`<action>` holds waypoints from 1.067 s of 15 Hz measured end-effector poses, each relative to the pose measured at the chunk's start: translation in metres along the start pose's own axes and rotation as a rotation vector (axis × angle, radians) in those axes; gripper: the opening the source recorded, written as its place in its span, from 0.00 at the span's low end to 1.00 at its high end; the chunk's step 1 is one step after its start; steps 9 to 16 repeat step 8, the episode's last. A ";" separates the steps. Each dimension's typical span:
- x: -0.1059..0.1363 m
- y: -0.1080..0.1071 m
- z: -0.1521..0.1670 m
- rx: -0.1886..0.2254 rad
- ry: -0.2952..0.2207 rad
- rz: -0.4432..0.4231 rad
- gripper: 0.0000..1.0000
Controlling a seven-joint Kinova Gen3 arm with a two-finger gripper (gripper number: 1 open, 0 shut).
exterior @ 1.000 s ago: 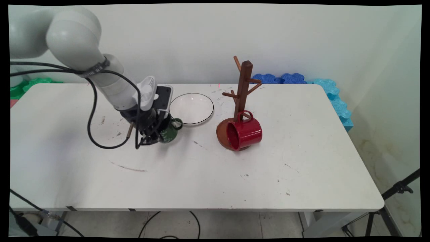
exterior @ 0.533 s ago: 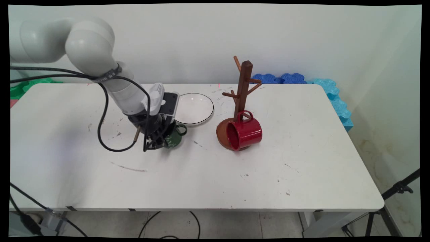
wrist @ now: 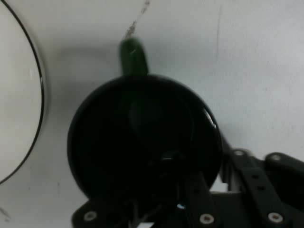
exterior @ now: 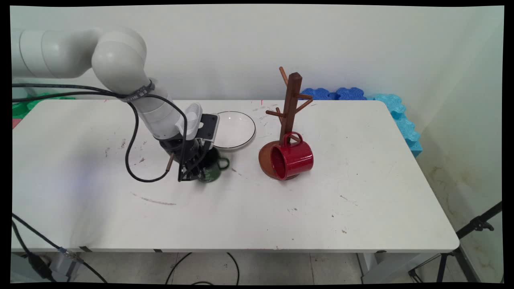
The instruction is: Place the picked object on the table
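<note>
My gripper (exterior: 197, 173) is shut on a dark green mug (exterior: 214, 170), gripping its rim from above, low over the white table (exterior: 281, 208). The mug's handle (exterior: 223, 163) points right, toward the wooden mug tree (exterior: 290, 108). In the hand view the green mug (wrist: 142, 142) shows its dark inside, with its handle (wrist: 134, 57) at the top and my gripper (wrist: 204, 166) clamped on its near wall. A white bowl with a black rim (exterior: 237, 128) lies just behind the mug. A red mug (exterior: 292, 159) hangs tilted at the tree's foot.
The bowl's rim (wrist: 40, 90) curves along the hand view's left side. Black cables (exterior: 136, 168) droop from the arm to the table left of the mug. Blue foam blocks (exterior: 341, 93) line the back right edge, green ones (exterior: 40, 98) the back left. A tripod (exterior: 474, 228) stands off the right corner.
The arm has lowered the green mug toward the table, still close to the bowl's left edge. The red mug, tree and bowl have not moved.
</note>
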 end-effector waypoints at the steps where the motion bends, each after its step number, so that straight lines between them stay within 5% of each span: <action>1: 0.001 -0.001 0.001 -0.001 0.002 0.000 1.00; 16: 0.008 0.002 -0.001 -0.018 0.047 -0.017 1.00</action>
